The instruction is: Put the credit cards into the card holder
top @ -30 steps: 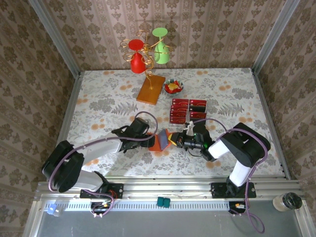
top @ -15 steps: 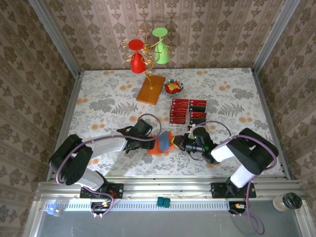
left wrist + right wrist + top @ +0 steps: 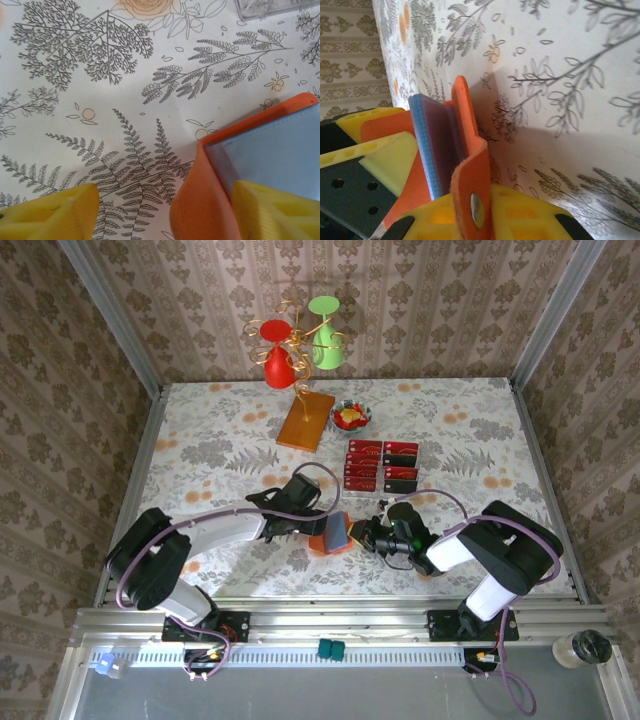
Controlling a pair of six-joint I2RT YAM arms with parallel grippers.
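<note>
The small orange folding card holder [image 3: 336,534] stands at lower centre between the wide-open left pincer [image 3: 320,529] and the right pincer [image 3: 364,533], whose grip is unclear.

You can't read the tiny markings on the credit cards [image 3: 381,464] beyond the right tool [image 3: 360,532]. At the left tool [image 3: 165,210], the card holder [image 3: 270,150] runs off frame, its lower corner hidden behind that tool.

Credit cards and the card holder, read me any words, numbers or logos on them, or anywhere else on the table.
No text can be read anywhere.
credit cards: tiny light markings, too small to read.
card holder: plain orange and grey-blue, no lettering; its metal snap bears no sign.
</note>
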